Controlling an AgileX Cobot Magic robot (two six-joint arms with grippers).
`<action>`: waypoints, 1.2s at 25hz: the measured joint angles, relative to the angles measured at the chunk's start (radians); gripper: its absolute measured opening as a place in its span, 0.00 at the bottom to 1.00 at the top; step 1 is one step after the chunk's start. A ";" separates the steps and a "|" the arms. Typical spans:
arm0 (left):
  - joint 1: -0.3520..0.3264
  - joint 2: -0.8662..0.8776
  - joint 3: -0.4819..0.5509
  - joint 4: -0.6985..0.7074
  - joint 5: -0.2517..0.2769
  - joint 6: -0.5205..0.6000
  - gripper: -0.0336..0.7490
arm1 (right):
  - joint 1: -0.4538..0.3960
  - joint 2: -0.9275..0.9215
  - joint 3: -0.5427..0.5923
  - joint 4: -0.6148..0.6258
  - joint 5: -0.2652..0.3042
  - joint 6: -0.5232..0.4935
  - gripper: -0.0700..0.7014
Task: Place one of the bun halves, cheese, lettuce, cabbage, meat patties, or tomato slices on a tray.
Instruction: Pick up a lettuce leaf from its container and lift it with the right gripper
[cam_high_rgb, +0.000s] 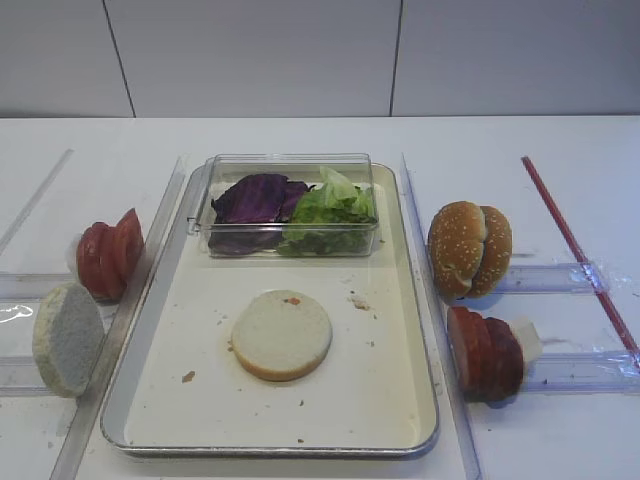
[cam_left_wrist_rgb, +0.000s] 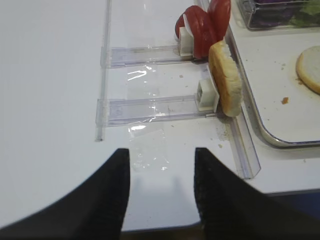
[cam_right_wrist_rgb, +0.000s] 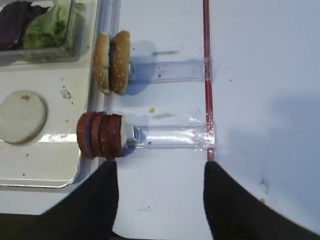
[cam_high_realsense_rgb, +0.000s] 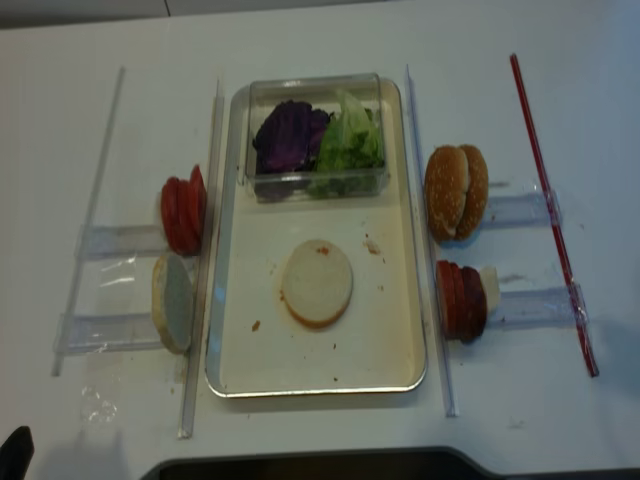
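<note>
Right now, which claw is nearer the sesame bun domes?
Right. The right claw sits just off the table edge on the sesame bun domes' side; the left claw is across the tray, by the pale bun half.

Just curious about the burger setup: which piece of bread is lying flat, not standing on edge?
The pale round bun half in the middle of the tray. The sesame buns and the other pale half stand on edge beside it.

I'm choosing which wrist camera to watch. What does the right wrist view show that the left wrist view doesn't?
Only the right wrist view shows the sesame bun halves, the dark patty stack and the red strip. Only the left wrist view shows the tomato slices and the upright pale bun half. Both show the tray, its flat bun half, and open fingers.
</note>
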 joint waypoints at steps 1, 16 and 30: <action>0.000 0.000 0.000 0.000 0.000 0.000 0.42 | 0.000 0.052 -0.034 0.000 0.000 0.000 0.61; 0.000 0.000 0.000 0.000 0.000 0.000 0.42 | 0.141 0.703 -0.450 0.056 -0.008 0.084 0.61; 0.000 0.000 0.000 0.000 0.000 0.000 0.42 | 0.464 1.277 -0.908 -0.016 -0.017 0.203 0.81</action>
